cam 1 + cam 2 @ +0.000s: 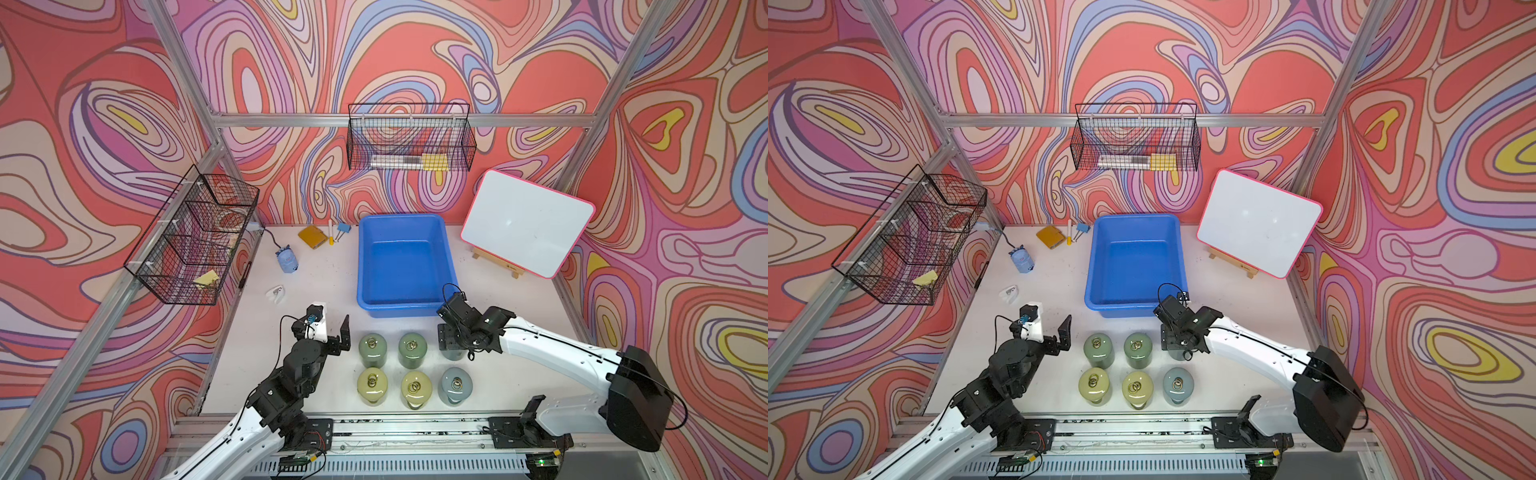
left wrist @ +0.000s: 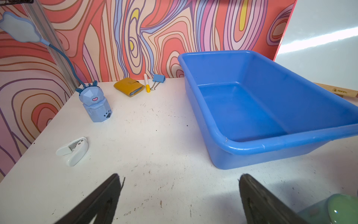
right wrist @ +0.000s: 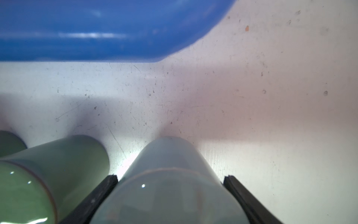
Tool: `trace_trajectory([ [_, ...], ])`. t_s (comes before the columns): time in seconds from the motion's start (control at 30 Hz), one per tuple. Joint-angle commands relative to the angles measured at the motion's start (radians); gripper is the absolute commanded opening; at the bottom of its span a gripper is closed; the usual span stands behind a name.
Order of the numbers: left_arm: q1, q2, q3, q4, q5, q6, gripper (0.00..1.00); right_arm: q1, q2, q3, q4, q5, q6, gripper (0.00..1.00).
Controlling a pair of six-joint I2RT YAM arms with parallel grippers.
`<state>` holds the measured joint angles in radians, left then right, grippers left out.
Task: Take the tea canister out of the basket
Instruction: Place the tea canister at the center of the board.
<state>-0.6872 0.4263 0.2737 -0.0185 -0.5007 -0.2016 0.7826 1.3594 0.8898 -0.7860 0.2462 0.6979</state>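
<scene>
One grey-blue tea canister [image 3: 168, 155] stands upright on the table [image 3: 271, 97], long axis vertical, lid up, clamped in the right gripper [image 3: 170, 177]; the basket [image 3: 96, 29] lies just beyond. The left gripper [image 2: 180, 176] gapes wide, empty.

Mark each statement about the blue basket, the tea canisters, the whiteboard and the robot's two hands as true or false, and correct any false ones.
1. The basket is empty. True.
2. The right hand is shut on a grey-blue tea canister outside the basket. True.
3. The left hand is shut. False: it is open and holds nothing.
4. The whiteboard lies inside the basket. False: it leans on a wooden easel beside the basket.
</scene>
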Motion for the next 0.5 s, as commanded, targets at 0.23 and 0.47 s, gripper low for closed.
trace_trajectory([
  [0.23, 0.003, -0.009, -0.002, -0.008, 0.002, 0.007, 0.99, 0.013, 0.05, -0.002, 0.101, 0.015, 0.016, 0.64],
  [0.47, 0.003, -0.013, -0.002, -0.009, 0.001, 0.008, 0.99, 0.014, 0.067, -0.021, 0.124, 0.01, 0.024, 0.65],
])
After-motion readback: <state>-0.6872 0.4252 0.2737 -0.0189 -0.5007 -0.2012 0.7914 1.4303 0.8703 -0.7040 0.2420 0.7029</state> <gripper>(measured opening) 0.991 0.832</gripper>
